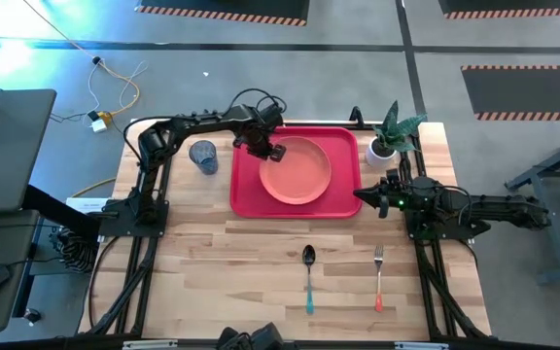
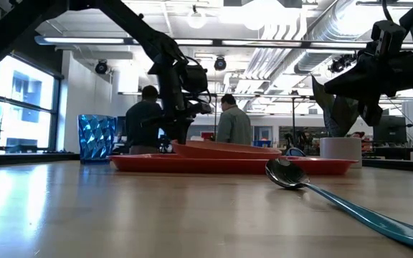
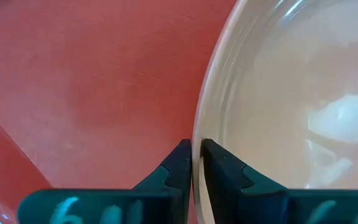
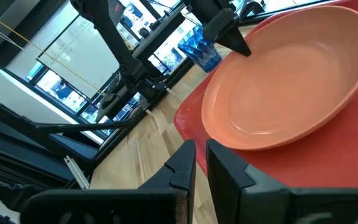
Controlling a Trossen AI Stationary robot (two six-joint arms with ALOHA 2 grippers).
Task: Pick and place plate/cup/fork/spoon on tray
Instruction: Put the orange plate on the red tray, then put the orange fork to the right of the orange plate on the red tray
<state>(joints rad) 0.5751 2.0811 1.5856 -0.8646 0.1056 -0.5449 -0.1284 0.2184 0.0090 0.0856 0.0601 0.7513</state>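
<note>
- the left claw (image 1: 272, 151) is pinched on the rim of the plate (image 1: 296, 171), which lies on the tray (image 1: 244, 197).
- the right claw (image 1: 366, 197) hangs beside the tray's right edge, fingers nearly together, holding nothing.
- the cup (image 1: 203, 156) stands on the surface (image 1: 212, 262) just left of the tray.
- the spoon (image 1: 309, 276) and fork (image 1: 378, 275) lie well apart from the tray, near the front.

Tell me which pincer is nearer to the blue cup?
The left. The left pincer is at the plate's rim on the tray, a short way from the cup. The right pincer waits at the tray's opposite edge, much farther away.
</note>
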